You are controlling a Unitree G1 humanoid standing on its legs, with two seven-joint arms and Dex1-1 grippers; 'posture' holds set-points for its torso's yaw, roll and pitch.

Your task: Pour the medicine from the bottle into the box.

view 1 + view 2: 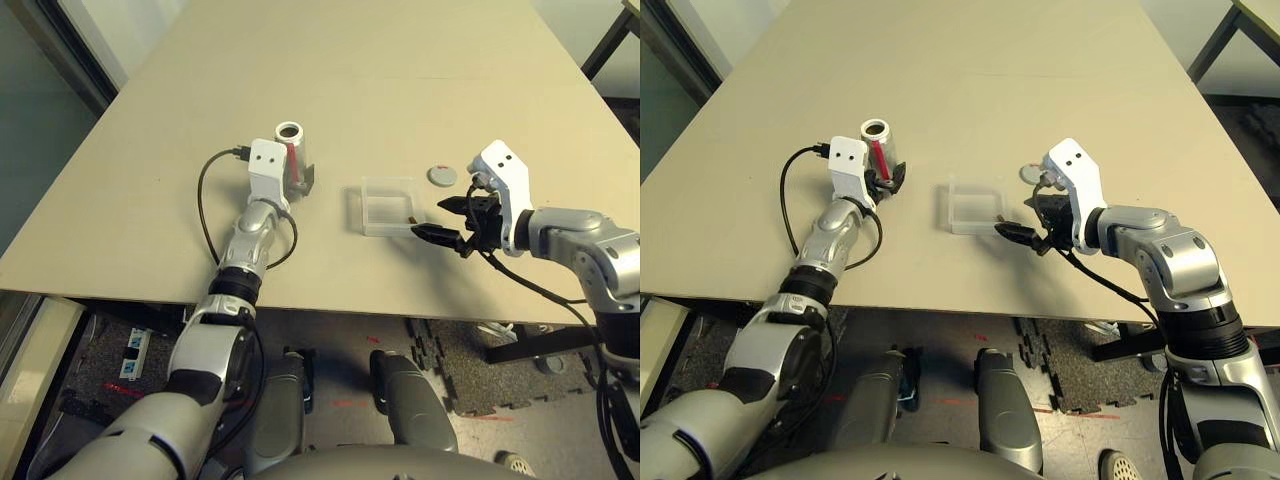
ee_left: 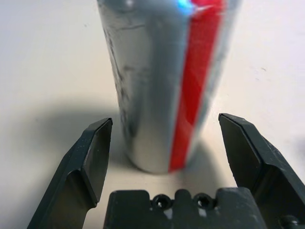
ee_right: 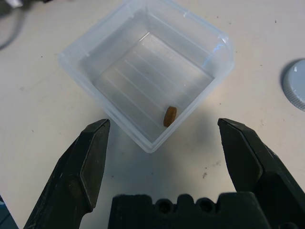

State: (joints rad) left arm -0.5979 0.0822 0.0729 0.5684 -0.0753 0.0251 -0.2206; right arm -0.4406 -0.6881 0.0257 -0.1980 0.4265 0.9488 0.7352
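The silvery-grey bottle [image 1: 290,148] with its red stripe stands upright on the table, its mouth uncovered. My left gripper [image 1: 298,174] is open around its lower part, one finger [image 2: 93,152] on each side with a gap to the bottle [image 2: 157,86]. The clear plastic box [image 1: 388,205] lies at mid-table, to the right of the bottle. A small brown pill [image 3: 169,116] rests inside it by the wall nearest my right gripper [image 1: 432,219]. That gripper is open, just off the box's right edge, holding nothing.
A flat grey round cap [image 1: 441,175] lies on the table beyond the right gripper, close to the box's far right corner. A black cable [image 1: 203,205] loops out from my left wrist over the table. The table's front edge [image 1: 330,302] runs close behind both grippers.
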